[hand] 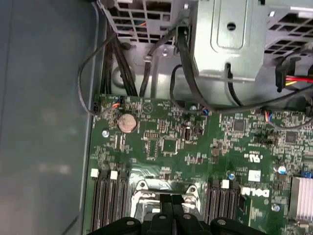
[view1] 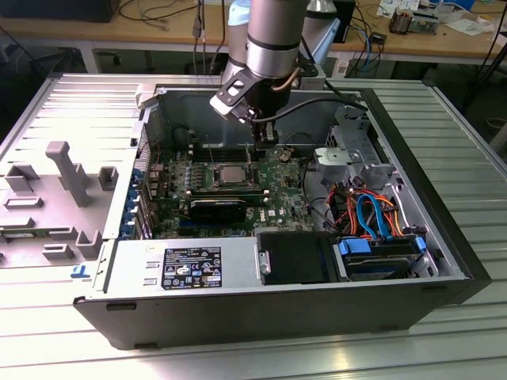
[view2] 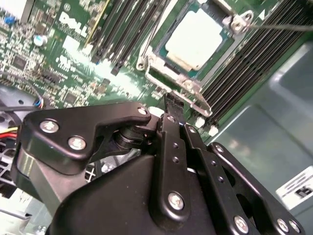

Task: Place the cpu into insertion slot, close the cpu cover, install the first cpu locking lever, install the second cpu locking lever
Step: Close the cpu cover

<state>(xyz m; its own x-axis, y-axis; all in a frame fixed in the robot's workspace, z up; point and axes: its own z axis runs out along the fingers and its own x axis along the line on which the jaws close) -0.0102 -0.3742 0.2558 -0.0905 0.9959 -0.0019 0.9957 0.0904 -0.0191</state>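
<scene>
The cpu (view2: pixel 195 35), a flat square with a pale silver top, lies in the insertion slot (view2: pixel 168 68) on the green board. The cpu cover (view2: pixel 149 58), a silvery frame, stands open beside it. A thin metal lever rod (view2: pixel 283 27) runs off from the cover's tab (view2: pixel 242 20). My gripper (view2: pixel 173 103) is shut, its black fingertips together right at the slot's silvery edge (hand: pixel 164 188), beside the cpu. In the exterior view the gripper (view1: pixel 253 150) hangs over the board just behind the cpu (view1: pixel 230 172).
Long black memory slots (view2: pixel 244 63) flank the socket on both sides. A black fan block (view1: pixel 218 210) sits in front of the socket. A metal drive cage (view1: pixel 348 150) and bundled cables (view1: pixel 368 210) fill the exterior view's right. The case walls (view1: pixel 150 119) ring the board.
</scene>
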